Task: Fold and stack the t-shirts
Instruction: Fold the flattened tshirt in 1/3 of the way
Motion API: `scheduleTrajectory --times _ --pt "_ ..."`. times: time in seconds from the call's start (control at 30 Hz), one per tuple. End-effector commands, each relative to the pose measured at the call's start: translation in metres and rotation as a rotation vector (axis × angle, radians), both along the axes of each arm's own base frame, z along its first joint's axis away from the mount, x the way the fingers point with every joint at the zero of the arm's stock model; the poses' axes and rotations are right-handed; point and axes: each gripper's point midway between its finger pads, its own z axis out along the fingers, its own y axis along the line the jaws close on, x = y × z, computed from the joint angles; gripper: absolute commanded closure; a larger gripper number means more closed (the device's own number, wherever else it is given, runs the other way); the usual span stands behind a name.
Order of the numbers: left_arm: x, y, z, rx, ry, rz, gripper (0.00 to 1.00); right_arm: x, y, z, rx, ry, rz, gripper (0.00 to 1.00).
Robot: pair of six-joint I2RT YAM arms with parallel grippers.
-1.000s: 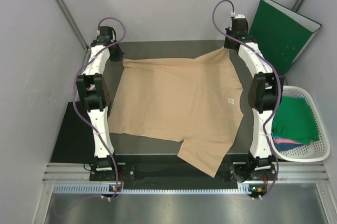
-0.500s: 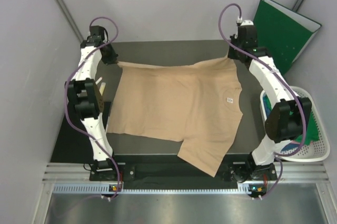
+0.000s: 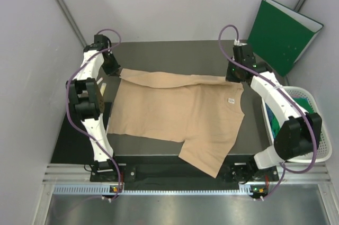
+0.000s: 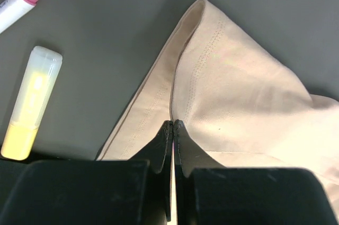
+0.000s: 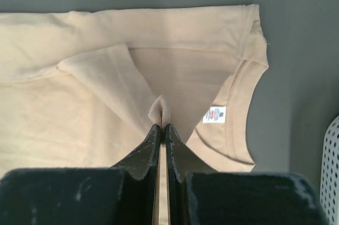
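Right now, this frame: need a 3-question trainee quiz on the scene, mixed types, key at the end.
1. True or false: the left gripper and the right gripper are both shut on the peach t-shirt.
2. What lies on the table beside the left gripper? A) a yellow highlighter B) scissors C) a cup
3. Fill in: the white basket stands on the table's ___ side.
Key: 1 true; 2 A; 3 right.
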Motion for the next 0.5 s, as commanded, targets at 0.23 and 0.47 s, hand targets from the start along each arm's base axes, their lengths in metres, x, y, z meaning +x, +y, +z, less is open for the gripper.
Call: scheduleTrajectory --times 0.23,0.47 --pt "-0.032 0.011 -0.010 0.053 0.091 0.017 1.00 -0.059 0.007 -0.003 0.018 0.085 0.012 1.00" --pt "-0.058 0.018 -0.021 0.097 0.180 0.036 0.02 -0.105 0.011 -0.038 0.016 0.297 0.071 1.00"
